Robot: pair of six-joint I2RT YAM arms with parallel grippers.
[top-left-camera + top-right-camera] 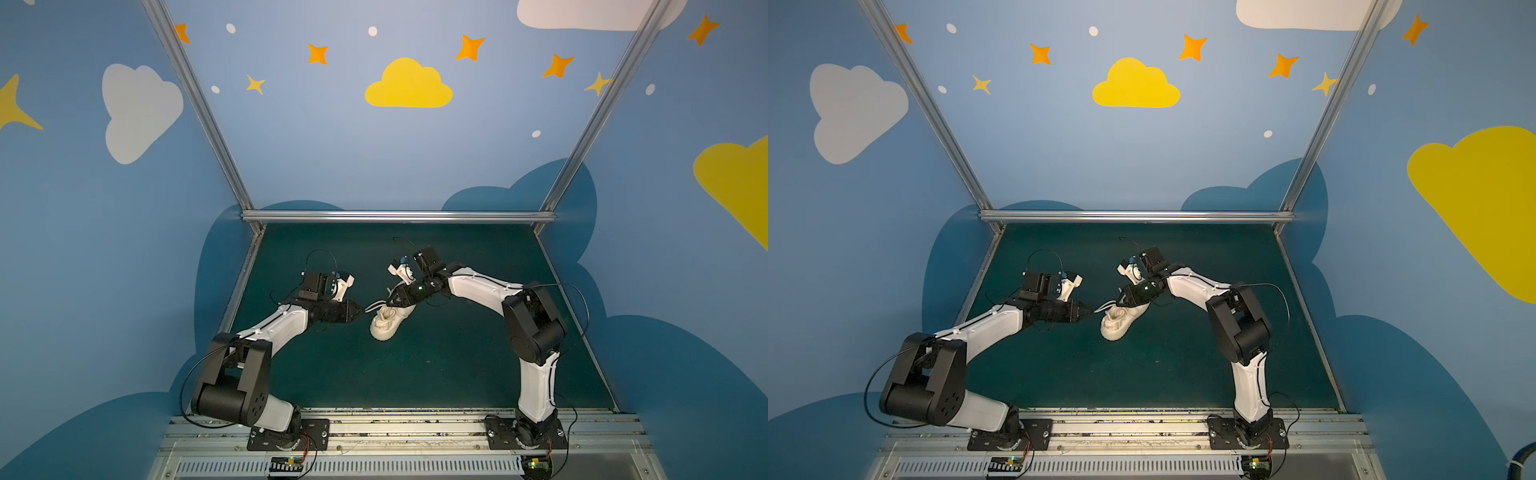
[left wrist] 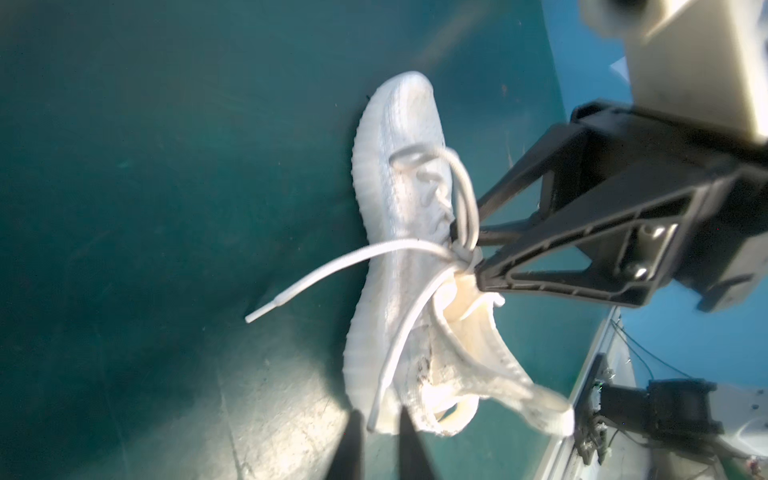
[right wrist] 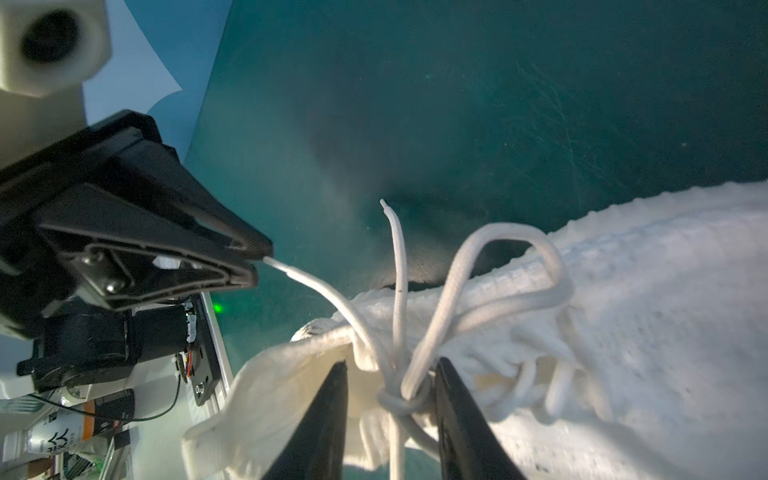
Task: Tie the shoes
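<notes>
The shoe (image 1: 388,322) lies near the middle of the mat (image 1: 457,365), between both arms. Left gripper (image 1: 360,311): jaws narrowly apart, with one lace tip (image 3: 274,262) at the fingertips. Right gripper (image 1: 390,299): jaws moderately apart, straddling the knot (image 3: 401,399) at the shoe's opening. One loop (image 3: 498,232) rises from the knot.
</notes>
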